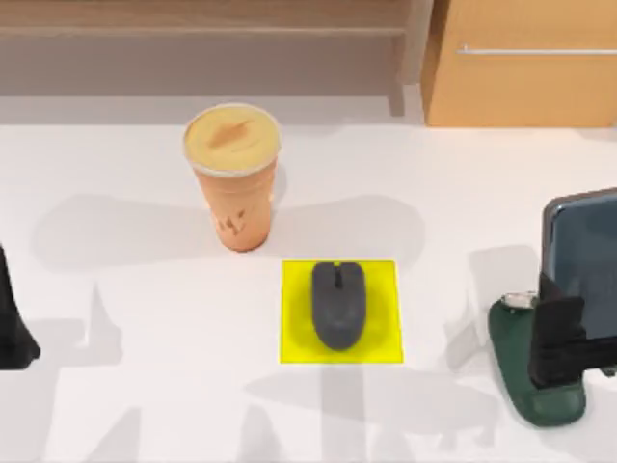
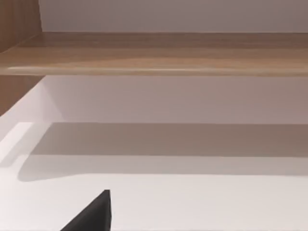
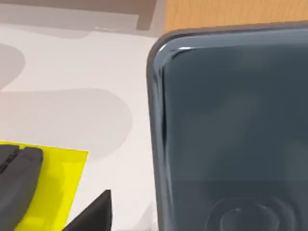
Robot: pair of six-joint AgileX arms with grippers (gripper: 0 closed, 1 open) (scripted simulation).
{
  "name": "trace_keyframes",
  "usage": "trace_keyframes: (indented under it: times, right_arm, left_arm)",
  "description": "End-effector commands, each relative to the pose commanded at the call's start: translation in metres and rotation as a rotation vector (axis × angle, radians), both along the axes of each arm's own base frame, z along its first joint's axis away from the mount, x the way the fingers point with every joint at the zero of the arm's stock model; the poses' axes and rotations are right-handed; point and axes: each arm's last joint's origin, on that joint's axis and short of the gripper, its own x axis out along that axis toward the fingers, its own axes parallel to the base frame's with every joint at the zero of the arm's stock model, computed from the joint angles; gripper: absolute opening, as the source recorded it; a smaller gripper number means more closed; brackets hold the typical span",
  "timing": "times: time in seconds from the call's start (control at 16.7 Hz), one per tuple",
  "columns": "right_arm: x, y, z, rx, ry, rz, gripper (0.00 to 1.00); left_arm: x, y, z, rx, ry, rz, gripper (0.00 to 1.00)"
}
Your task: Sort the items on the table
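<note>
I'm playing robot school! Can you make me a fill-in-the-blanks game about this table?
1. The mouse lies on a ____ square.
2. The drink cup is the colour ____.
3. The phone leans in a dark ____ stand.
4. The cabinet is made of ____.

Missing words: yellow, orange, green, wood.

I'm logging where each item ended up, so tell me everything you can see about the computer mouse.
The mouse is dark grey, oval, with a matte plastic look, a split between its two buttons and a small scroll wheel at the end facing the cabinet side. It lies flat, right way up, lengthwise near the middle of the flat yellow square on the white table, with yellow showing all round it. Nothing else touches it; the orange cup stands apart.
</note>
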Motion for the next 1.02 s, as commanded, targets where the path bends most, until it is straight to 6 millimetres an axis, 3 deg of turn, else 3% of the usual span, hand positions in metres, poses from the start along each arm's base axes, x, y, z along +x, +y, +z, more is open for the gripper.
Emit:
trace_keyframes:
  times: [0.54, 1.02]
  right_arm:
    - [-0.001, -0.004, -0.007, 0.001, 0.005, -0.026, 1.0]
    - [-0.006, -0.034, 0.028, 0.158, -0.211, 0.097, 1.0]
  left_arm:
    - [0.0, 0.0, 0.0, 0.0, 0.0, 0.0, 1.0]
    - [0.0, 0.0, 0.0, 0.0, 0.0, 0.0, 1.0]
